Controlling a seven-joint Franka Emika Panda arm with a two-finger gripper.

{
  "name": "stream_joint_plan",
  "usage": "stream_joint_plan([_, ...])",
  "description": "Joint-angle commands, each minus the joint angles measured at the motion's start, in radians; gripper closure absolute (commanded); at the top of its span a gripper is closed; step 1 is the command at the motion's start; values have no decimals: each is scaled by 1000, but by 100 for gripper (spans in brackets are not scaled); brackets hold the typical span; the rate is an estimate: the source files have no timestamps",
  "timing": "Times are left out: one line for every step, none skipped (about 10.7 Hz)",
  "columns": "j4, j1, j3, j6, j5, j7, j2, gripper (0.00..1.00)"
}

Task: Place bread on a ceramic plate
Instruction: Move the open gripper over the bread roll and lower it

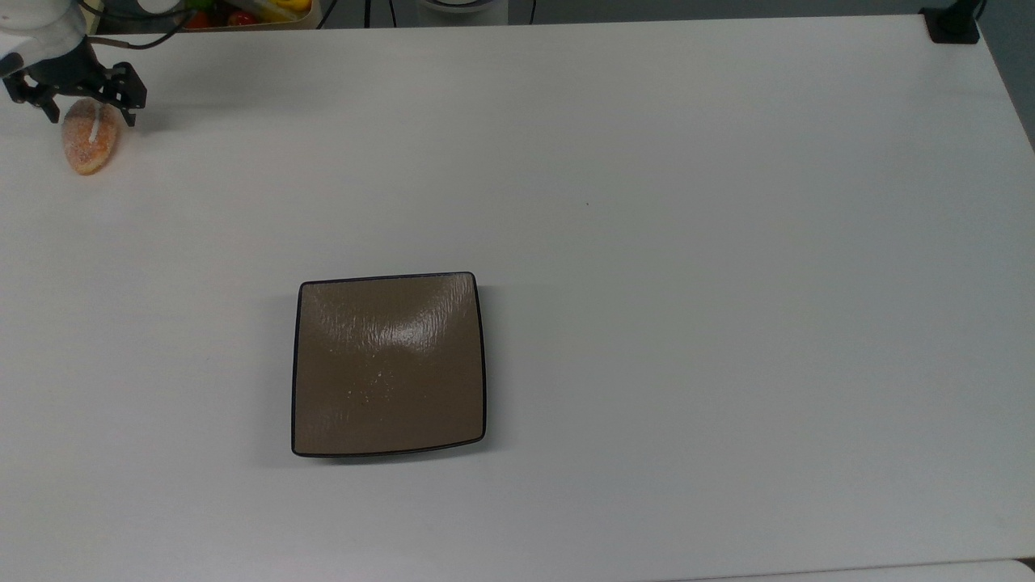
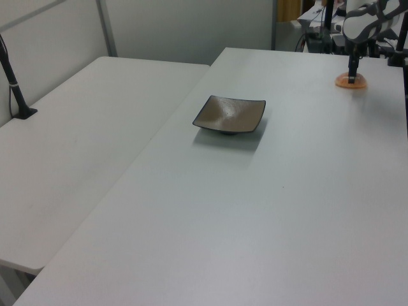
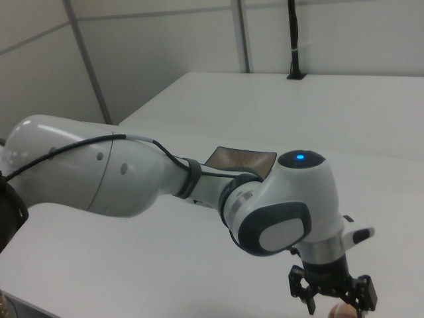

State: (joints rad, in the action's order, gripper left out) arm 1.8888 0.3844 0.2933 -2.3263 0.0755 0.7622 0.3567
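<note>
Top view: I'm seeing the gripper (image 1: 87, 115) spreading its fingers wide astride the bread (image 1: 89, 145), lying near the worktop's (image 1: 687, 242) far-left corner. Left view: the ceramic plate (image 2: 229, 113) is sitting mid-worktop (well apart). Right view: the fingers are gaping

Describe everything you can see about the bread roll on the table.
The bread is a small oval orange-brown roll with a grainy, sugary crust and a short white stripe along its top. It lies on the white table near the top view's upper left corner, far from the ceramic plate. The open end effector straddles its upper end; contact cannot be judged.
</note>
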Motion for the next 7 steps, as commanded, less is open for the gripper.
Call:
stream_joint_plan([13, 1, 3, -33, 15, 17, 16, 0])
stream_joint_plan([15, 2, 3, -71, 15, 19, 27, 0])
stream_joint_plan([19, 8, 3, -106, 17, 19, 36, 9])
stream_joint_plan([23, 8, 3, -110, 17, 25, 35, 23])
stream_joint_plan([21, 8, 3, -110, 17, 26, 33, 38])
stream_joint_plan([21, 8, 3, -108, 17, 26, 33, 51])
stream_joint_plan([21, 8, 3, -102, 15, 26, 27, 60])
